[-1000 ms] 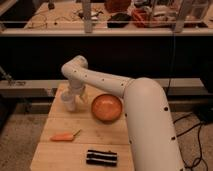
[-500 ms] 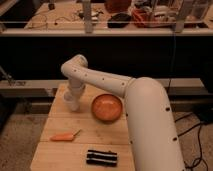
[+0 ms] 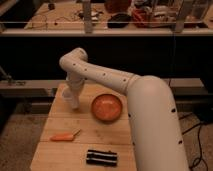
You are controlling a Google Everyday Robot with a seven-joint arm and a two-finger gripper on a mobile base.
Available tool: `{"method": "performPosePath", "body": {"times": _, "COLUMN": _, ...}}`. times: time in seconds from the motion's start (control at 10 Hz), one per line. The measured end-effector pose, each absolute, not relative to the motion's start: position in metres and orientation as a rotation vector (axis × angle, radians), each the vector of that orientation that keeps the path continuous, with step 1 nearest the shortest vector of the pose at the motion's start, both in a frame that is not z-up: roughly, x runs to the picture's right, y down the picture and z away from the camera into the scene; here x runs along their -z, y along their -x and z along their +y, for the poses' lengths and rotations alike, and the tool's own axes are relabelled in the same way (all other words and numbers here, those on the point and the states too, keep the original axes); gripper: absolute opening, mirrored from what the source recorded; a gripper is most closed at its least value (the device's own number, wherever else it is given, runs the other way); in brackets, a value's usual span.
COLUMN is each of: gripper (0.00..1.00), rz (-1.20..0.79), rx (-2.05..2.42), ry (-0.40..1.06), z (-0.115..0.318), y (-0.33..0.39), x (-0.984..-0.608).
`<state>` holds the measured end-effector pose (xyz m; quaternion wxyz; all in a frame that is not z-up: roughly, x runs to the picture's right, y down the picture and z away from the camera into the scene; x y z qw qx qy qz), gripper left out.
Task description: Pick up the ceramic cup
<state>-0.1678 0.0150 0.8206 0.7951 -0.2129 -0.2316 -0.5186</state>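
The worktop (image 3: pixel 60 125) is pale wood, lit warmly, standing on a speckled floor. Behind it a dark panel runs across the room under a long grey rail (image 3: pixel 105 31), and beyond that rail sits a cluttered bench (image 3: pixel 125 15) with cables and boxes on it.

My arm (image 3: pixel 145 110) fills the right side of the view, a thick white shell that rises from the lower right, narrows, and reaches up and left to a rounded elbow joint above the far edge of the worktop. From there the wrist drops straight down. My gripper (image 3: pixel 73 101) hangs at the end of it, low over the worktop, just left of the orange-red bowl (image 3: pixel 106 107). The ceramic cup (image 3: pixel 74 103) is right there at the gripper's tip, a small pale shape to the left of the bowl, but it blends with the white of my wrist and I cannot tell whether it is touched or whether it stands on the wood.

The bowl sits upright, wide and shallow, with nothing to make out inside it. Nearer than the bowl and to its left lies a small orange carrot-like piece (image 3: pixel 64 136). Straight in front of the bowl, near the worktop's front edge, lies a flat black ridged block (image 3: pixel 101 157).
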Motion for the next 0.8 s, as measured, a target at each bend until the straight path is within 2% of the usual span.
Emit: {"method": "performPosePath", "body": {"times": 0.8, "gripper": 0.02, "rz": -0.509, "rx": 1.127, "ry": 0.454, "z": 0.011, "y": 0.162, "x": -0.798}}
